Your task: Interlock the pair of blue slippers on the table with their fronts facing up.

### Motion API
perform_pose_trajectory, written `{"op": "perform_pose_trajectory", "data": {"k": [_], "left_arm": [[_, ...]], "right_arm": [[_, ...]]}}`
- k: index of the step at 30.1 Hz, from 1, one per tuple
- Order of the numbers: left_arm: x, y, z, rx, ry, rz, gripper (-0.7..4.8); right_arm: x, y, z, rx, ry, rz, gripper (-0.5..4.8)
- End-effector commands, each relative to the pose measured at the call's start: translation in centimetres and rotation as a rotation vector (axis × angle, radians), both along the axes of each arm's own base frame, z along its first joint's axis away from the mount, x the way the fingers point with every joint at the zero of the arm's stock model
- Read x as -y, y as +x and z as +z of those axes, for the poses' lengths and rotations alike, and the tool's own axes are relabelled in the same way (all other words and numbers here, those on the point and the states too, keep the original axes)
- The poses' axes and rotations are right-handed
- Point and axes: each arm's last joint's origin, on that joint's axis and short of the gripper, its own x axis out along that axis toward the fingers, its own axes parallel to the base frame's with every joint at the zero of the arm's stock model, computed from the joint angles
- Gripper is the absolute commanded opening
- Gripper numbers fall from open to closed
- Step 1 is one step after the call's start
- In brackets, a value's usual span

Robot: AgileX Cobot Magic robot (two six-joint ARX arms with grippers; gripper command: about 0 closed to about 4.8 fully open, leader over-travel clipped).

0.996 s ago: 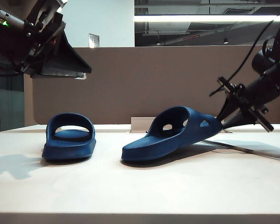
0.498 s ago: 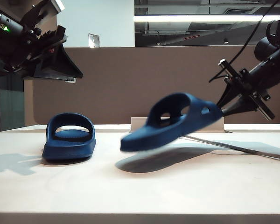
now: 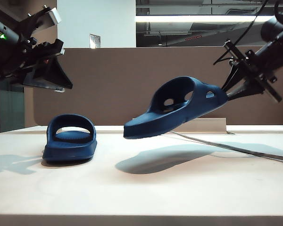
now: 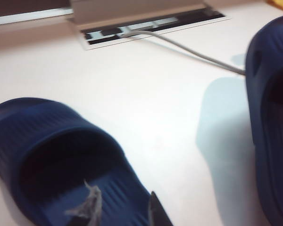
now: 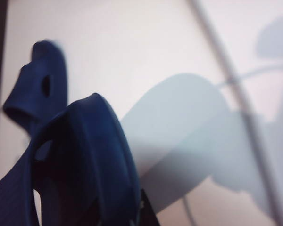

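I have one dark navy moulded foam slipper (image 3: 177, 110) in the air at centre right of the exterior frame, heel dipping toward the left, toe end clamped in the right gripper (image 3: 225, 94), whose fingers are together on that toe edge. Its shadow lies on the cream bench (image 3: 141, 188) below it. The matching navy slipper (image 3: 70, 138) sits flat on the bench at lower left, strap up, well apart from the raised one. The left gripper (image 3: 61, 82) hovers at upper left, above that resting slipper; its fingers stand part open. As I judge it, the step is carrying the raised slipper over. To do it well I would keep it clear of the grey cable (image 3: 236, 149) and bring the left gripper onto the resting slipper to steady it.
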Motion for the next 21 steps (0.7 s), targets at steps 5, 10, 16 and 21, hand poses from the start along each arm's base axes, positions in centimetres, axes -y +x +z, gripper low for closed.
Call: {"op": "perform_pose_trajectory", "data": {"k": [5, 10, 16, 21], "left_arm": [[0.0, 0.0, 0.2, 0.003, -0.005, 0.013, 1.28], [0.0, 0.0, 0.2, 0.003, -0.005, 0.012, 1.28], [0.0, 0.0, 0.2, 0.001, -0.007, 0.013, 1.28], [0.0, 0.0, 0.2, 0.002, -0.007, 0.013, 1.28]], "right_arm": [[0.0, 0.0, 1.5, 0.034, -0.05, -0.121, 0.4], [-1.2, 0.1, 1.4, 0.031, -0.099, -0.182, 0.4], [-2.9, 0.0, -0.3, 0.036, -0.024, -0.297, 0.4], [-3.3, -0.9, -2.2, 0.067, 0.026, -0.367, 0.4]]}}
